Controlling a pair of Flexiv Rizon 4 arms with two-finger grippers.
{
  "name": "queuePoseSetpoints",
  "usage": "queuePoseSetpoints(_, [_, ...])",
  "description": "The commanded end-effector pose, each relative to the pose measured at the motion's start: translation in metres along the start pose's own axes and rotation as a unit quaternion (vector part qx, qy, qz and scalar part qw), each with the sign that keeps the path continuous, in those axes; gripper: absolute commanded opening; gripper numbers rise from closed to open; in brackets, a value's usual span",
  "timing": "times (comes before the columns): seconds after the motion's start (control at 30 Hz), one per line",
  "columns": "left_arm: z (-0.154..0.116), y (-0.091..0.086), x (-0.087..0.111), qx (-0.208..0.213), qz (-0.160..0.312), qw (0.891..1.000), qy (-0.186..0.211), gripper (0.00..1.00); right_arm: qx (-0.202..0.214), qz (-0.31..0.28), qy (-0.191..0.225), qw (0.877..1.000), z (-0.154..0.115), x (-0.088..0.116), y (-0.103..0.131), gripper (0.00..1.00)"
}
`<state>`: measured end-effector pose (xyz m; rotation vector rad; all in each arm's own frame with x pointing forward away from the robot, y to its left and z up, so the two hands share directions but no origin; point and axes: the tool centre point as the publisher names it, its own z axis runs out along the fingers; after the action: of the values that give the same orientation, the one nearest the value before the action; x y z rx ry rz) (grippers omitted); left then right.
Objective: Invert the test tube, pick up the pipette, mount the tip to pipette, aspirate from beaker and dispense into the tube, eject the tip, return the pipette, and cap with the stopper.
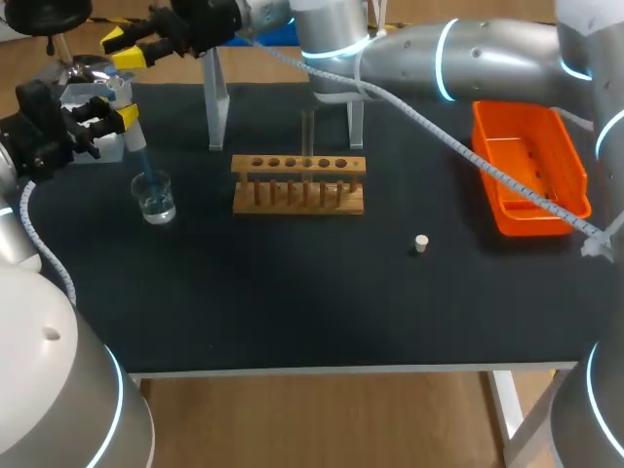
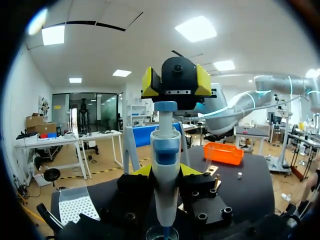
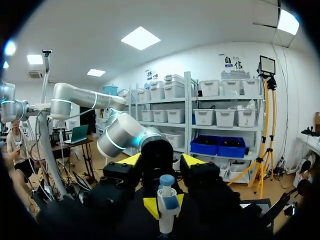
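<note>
The left jaws are clenched on the pipette, holding it upright with its tip dipped into the beaker. The right jaws stand released just above the plunger. The tube stands in the rack, so drawing up liquid looks to be the step in hand. Dispensing, ejecting the tip, returning the pipette and capping remain. The stopper lies alone on the tabletop.
</note>
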<state>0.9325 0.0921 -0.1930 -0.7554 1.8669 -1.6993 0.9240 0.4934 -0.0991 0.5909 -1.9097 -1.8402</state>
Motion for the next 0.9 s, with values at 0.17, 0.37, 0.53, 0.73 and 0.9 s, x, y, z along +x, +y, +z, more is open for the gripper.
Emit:
queuePoseSetpoints(0.17, [0.001, 0.000, 0.000, -0.001, 0.000, 1.000, -0.001, 0.00, 0.044, 0.001, -0.056, 0.997, -0.046, 0.043, 0.010, 1.00])
queuePoseSetpoints(0.37, [0.001, 0.000, 0.000, -0.001, 0.000, 1.000, -0.001, 0.00, 0.064, 0.012, -0.093, 0.993, -0.083, 0.064, -0.001, 1.00])
queuePoseSetpoints(0.53, [0.001, 0.000, 0.000, -0.001, 0.000, 1.000, -0.001, 0.00, 0.070, 0.025, -0.123, 0.990, -0.113, 0.082, -0.015, 1.00])
queuePoseSetpoints(0.73, [0.001, 0.000, 0.000, -0.001, 0.000, 1.000, -0.001, 0.00, 0.068, 0.040, -0.159, 0.984, -0.148, 0.105, -0.037, 1.00])
queuePoseSetpoints(0.9, [0.001, 0.000, 0.000, -0.001, 0.000, 1.000, -0.001, 0.00, 0.062, 0.058, -0.194, 0.977, -0.177, 0.119, -0.057, 1.00])
